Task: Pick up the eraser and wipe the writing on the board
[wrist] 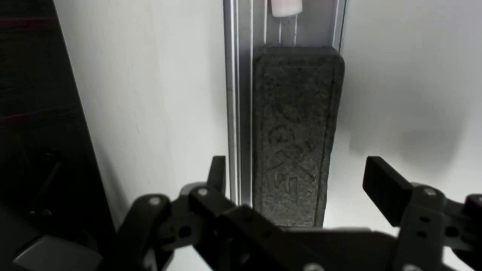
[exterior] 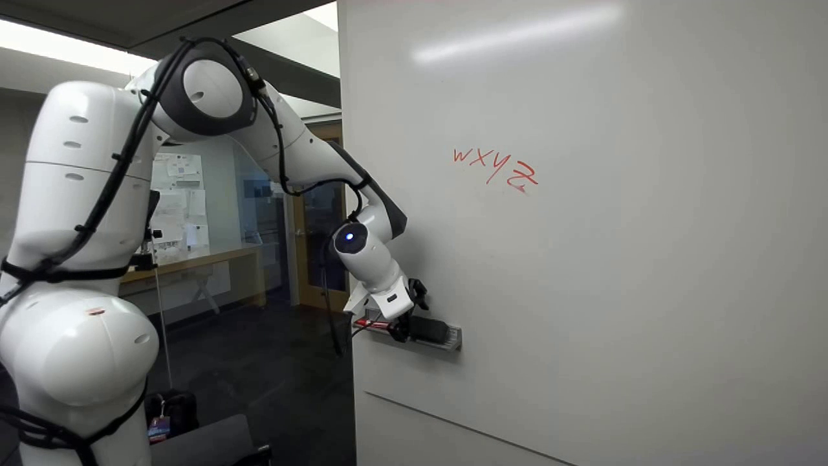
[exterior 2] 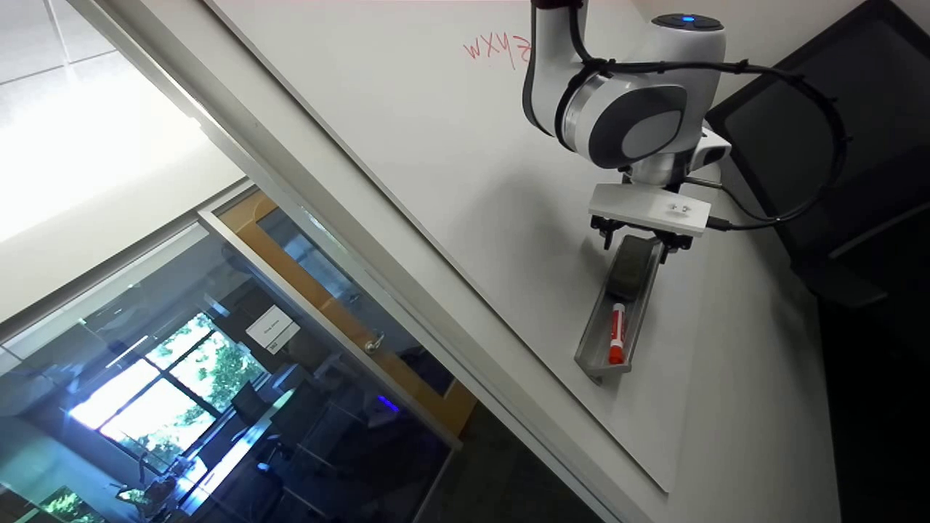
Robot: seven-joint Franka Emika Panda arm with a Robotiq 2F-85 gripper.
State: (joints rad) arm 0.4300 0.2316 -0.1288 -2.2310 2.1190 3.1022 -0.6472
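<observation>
Right, I've got the Panda arm (exterior: 294,145) arched high, elbow bent at the top, forearm sloping down to the whiteboard (exterior: 614,278) and the wrist (exterior: 378,265) tipped, so my Robotiq gripper (wrist: 299,180) aims at the marker tray (exterior 2: 599,341). A blue light (exterior: 349,237) glows on the wrist's round end, and a black cable (exterior: 129,142) runs strapped along the white shell. My fingers (wrist: 382,184) are parted wide, released: one out past the tray's rail, the other off the opposite long side, with a band of white between it and the eraser (wrist: 293,143). That eraser lies lengthwise in the tray, stretching out ahead of the gripper from between the fingers.

Surfaces now! The eraser is a long, near-black block with rounded corners, its face mottled and felt-looking, faint squiggles traced across it. Under it, the tray looks like grey metal, ridged in thin parallel lines. Past the eraser's far end from the gripper, in that same tray, sits a red-and-white marker (exterior 2: 617,334), a slim cylinder. Just above the fingers, in an exterior view, a flat white plate (exterior 2: 650,205).

Higher than the gripper, over to the right in an exterior view, the writing (exterior: 495,165) reads "wxyz" in thin red strokes, the z barred. Farther up, the glossy whiteboard catches a long streak of light (exterior: 517,32).
</observation>
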